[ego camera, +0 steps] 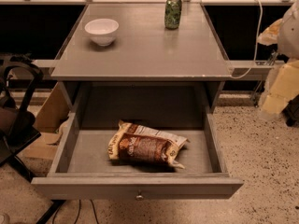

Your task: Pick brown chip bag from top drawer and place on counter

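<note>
Lying flat in the open top drawer (93,186), the brown chip bag (147,147) is sitting at 6 o'clock, not yet grasped. Your gripper (281,85) is hanging at 3 o'clock, well apart from it; it is open. Grasping, lifting and placing on the counter (140,50) are all awaiting you.

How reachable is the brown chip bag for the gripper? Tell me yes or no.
Probably yes. The top drawer is open and the brown chip bag lies uncovered inside. The gripper is in view, but I can't confirm.
</note>
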Tool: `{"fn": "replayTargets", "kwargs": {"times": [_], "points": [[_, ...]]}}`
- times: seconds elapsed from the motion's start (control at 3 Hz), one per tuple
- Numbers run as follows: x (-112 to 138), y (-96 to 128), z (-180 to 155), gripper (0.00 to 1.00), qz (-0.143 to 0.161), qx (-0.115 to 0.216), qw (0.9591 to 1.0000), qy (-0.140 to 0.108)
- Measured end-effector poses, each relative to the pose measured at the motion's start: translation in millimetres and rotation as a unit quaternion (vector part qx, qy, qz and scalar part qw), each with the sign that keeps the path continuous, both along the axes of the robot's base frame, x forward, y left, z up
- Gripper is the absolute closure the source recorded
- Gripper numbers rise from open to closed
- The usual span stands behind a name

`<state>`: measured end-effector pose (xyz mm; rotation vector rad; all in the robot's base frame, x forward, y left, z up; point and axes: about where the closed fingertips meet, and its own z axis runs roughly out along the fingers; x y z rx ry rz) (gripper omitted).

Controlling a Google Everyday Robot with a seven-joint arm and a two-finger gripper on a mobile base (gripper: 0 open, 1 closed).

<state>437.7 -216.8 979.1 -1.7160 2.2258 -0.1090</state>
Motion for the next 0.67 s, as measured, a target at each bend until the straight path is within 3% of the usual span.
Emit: {"fn": "replayTargets", "kwargs": {"times": [0.33, 0.67], "points": [[0.0, 0.0, 0.0, 0.0, 0.0, 0.0, 1.0, 0.0], [6.7, 9.3, -22.7, 0.0, -0.002, -0.023, 0.9997, 0.004]]}}
